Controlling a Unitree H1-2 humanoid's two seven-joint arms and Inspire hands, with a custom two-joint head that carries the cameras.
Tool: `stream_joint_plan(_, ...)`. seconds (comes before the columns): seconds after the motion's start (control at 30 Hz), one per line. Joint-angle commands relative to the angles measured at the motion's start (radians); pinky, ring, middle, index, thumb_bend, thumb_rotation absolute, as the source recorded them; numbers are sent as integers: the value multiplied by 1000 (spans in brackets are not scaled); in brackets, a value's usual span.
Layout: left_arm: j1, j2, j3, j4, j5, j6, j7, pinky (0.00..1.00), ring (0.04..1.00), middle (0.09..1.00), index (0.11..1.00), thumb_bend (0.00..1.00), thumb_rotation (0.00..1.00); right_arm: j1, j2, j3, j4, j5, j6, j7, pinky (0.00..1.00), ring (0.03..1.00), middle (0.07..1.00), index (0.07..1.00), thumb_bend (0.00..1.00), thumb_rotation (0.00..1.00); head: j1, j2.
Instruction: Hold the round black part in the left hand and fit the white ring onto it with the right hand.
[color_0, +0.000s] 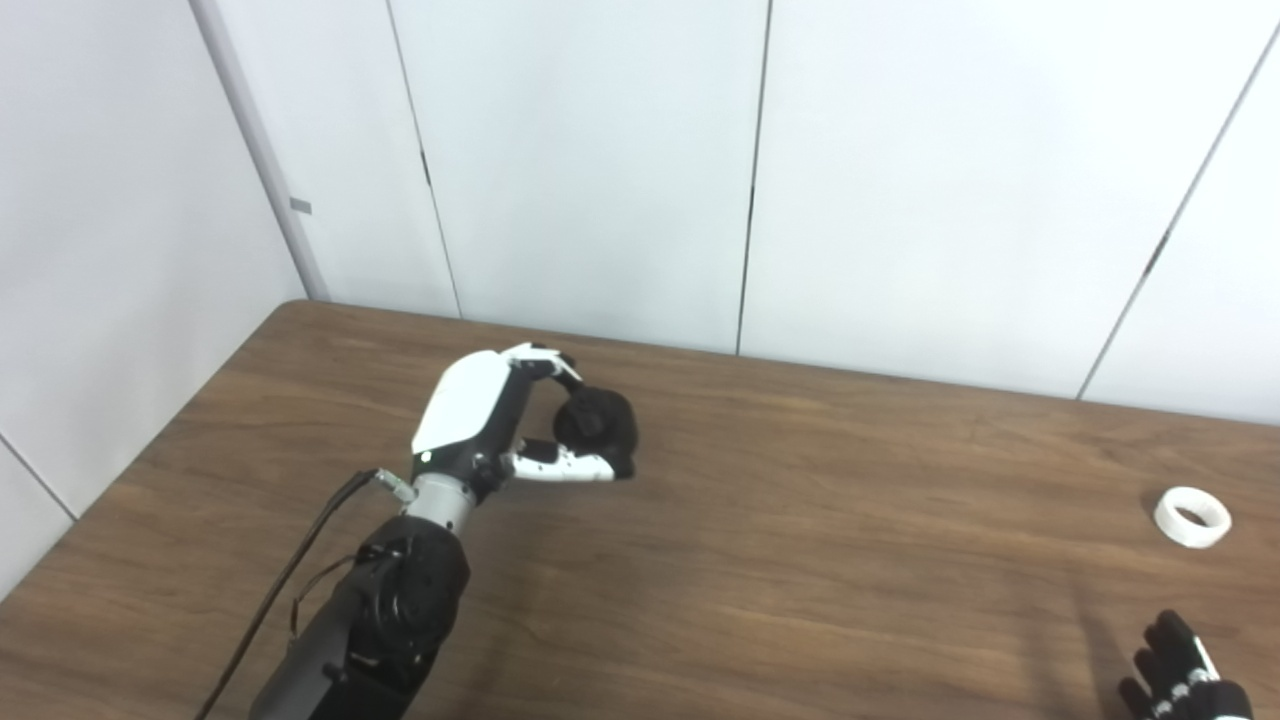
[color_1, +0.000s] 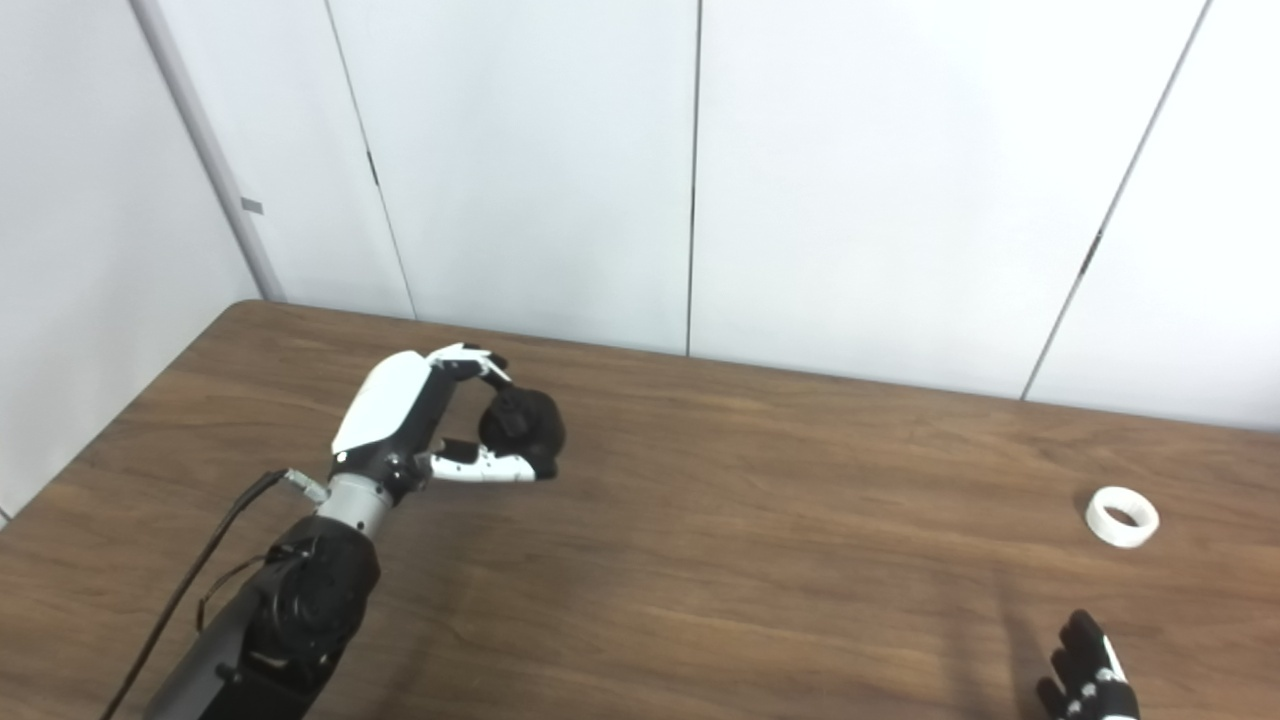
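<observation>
**Black part gripped, ring still to fetch**

Nearest us, our right hand (color_0: 1185, 685) barely enters at the near right corner; we cannot tell whether its fingers are apart or together. Just beyond lies the white ring (color_0: 1192, 516), flat on the table (color_0: 800, 560). It looks light, stiff and thin-walled, so we would pinch its outer rim. Farther left, our left hand (color_0: 520, 430) is clamped around the round black part (color_0: 598, 428). The left eye view shows slightly more of the right hand.
</observation>
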Motion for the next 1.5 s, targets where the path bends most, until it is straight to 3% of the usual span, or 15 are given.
stream_joint_plan(0.0,-6,2,-7,-51,43,-15,-8,988,907,810,485,522,52,9,40,8,-34,-9,-1,-2,1000,1000,993,973,366,951,-10,4)
stream_joint_plan(0.27,52,-70,-105,-146,114,-68,-79,1000,937,833,484,524,53,12,53,32,-45,-35,4,-23,1000,1000,986,971,354,929,-85,22)
stream_joint_plan(0.57,113,-155,-193,-131,186,-159,-101,1000,929,820,484,524,53,13,71,64,-42,-72,-14,-45,1000,984,960,943,422,891,-164,50)
stream_joint_plan(1.03,151,-209,-236,-56,225,-244,-102,1000,923,811,484,523,53,-4,93,98,-80,-97,13,-94,1000,969,944,927,454,887,-254,91)
stream_joint_plan(1.47,186,-202,-248,33,297,-345,-19,1000,906,796,485,524,53,-24,82,121,-94,-142,28,-112,996,960,944,920,479,855,-289,110)
